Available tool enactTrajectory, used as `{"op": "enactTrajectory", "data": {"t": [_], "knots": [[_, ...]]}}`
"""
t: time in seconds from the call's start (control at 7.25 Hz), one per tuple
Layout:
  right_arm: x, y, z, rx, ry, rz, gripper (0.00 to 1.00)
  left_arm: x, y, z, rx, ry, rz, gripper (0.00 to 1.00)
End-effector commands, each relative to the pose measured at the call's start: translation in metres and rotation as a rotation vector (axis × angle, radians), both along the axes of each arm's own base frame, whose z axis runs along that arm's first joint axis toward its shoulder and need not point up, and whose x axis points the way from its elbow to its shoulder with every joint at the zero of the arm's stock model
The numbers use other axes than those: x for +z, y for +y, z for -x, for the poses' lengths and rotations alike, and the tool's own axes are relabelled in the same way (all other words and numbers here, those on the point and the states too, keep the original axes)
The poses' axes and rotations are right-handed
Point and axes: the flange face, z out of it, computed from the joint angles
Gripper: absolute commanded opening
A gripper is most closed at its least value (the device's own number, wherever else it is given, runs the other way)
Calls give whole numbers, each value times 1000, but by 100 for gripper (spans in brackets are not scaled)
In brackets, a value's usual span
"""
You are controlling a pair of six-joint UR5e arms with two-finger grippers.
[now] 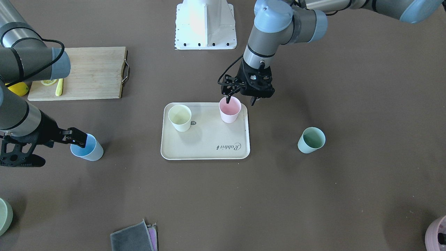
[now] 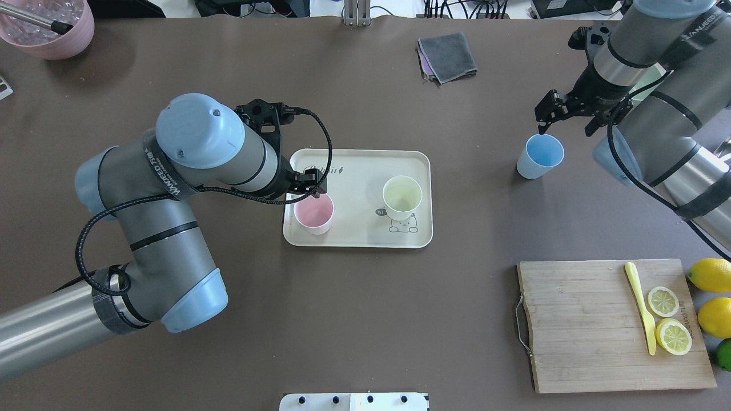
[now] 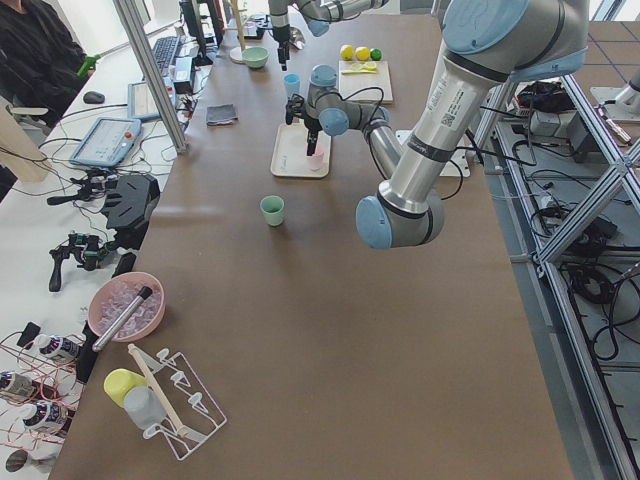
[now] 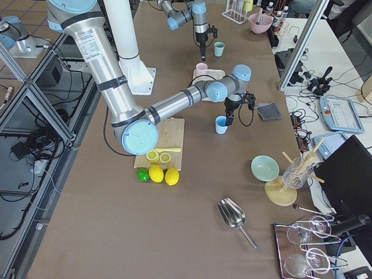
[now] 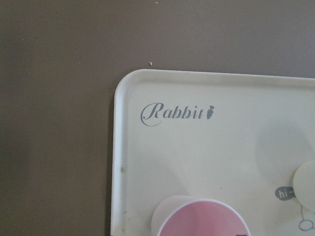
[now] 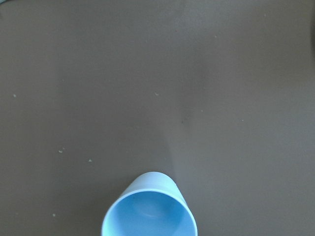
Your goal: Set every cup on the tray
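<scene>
The cream tray (image 1: 209, 150) lies mid-table and also shows in the overhead view (image 2: 354, 165). The pale yellow cup (image 1: 180, 118) and the pink cup (image 1: 230, 109) stand upright on it. My left gripper (image 1: 240, 101) is open over the pink cup (image 2: 314, 214). The light blue cup (image 1: 89, 148) stands on the table off the tray. My right gripper (image 1: 64, 150) is open just above it, with one finger over its rim (image 2: 539, 155). The mint green cup (image 1: 311, 140) stands alone on the table, away from both grippers.
A wooden cutting board (image 2: 588, 325) holds lemon slices and a yellow knife, with whole lemons (image 2: 711, 274) beside it. A grey cloth (image 2: 447, 56) lies at the far edge. A pink ribbed container (image 2: 48, 25) and a pale green bowl (image 1: 4, 216) sit at opposite far corners.
</scene>
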Motion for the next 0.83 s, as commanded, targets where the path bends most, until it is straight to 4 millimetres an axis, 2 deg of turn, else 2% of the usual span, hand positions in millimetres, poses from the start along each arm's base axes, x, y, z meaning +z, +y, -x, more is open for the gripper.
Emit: {"op": "enactTrajectory", "data": {"t": [0.0,0.14,0.28,0.41,0.55,0.69], "knots": [[42,21,-1,-9,-23,-47,100,-4,1,6,0,-2,4,87],[51,22,10,-14,0,-43,99,-3,1,6,0,-3,5,87],[53,25,17,-24,7,-43,84,-3,1,6,0,-3,5,87],[56,29,22,-34,12,-43,19,-1,1,6,0,-6,6,87],[48,28,28,-36,11,-57,0,0,0,8,-3,-6,6,86],[34,25,32,-39,-6,-72,0,-1,0,11,-6,-2,4,86]]}}
